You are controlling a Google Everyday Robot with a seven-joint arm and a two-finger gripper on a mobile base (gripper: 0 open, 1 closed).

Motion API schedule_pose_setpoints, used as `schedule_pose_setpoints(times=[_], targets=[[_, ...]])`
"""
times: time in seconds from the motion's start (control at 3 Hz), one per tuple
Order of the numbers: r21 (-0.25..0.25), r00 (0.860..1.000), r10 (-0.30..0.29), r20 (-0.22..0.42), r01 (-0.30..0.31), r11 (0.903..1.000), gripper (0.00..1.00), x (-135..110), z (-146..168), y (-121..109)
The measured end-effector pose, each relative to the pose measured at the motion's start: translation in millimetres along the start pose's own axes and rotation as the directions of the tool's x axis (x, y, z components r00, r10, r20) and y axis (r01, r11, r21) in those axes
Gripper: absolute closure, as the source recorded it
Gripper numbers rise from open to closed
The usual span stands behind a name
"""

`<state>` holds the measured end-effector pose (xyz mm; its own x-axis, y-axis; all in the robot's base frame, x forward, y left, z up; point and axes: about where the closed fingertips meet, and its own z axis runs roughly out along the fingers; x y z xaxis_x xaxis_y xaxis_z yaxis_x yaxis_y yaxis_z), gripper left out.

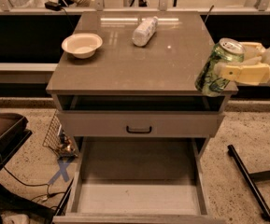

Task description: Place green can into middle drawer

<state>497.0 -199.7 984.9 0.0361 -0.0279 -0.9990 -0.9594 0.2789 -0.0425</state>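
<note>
My gripper (229, 63) comes in from the right edge, level with the right front corner of the cabinet top. It is shut on the green can (217, 68), which is tilted with its silver top up and to the right. The can hangs over the cabinet's right front corner. The middle drawer (139, 199) is pulled out low at the front, an open grey tray with a pale floor. It lies below and to the left of the can.
On the cabinet top (139, 64) stand a white bowl (81, 45) and a lying white plastic bottle (145, 31). A shut drawer front with a black handle (139, 129) sits above the open tray. A black bar (249, 181) lies on the floor at right, and a wire basket (55, 136) stands at left.
</note>
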Motion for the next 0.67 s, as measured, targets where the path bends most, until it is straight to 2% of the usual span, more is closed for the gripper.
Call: schedule_pose_setpoints(times=[0.33, 0.67], targets=[[-0.04, 1.0, 0.006, -0.021, -0.006, 0.9992, 1.0, 37, 19, 22], [-0.112, 0.999, -0.011, -0.037, 0.007, 0.9937, 1.0, 100, 48, 54]])
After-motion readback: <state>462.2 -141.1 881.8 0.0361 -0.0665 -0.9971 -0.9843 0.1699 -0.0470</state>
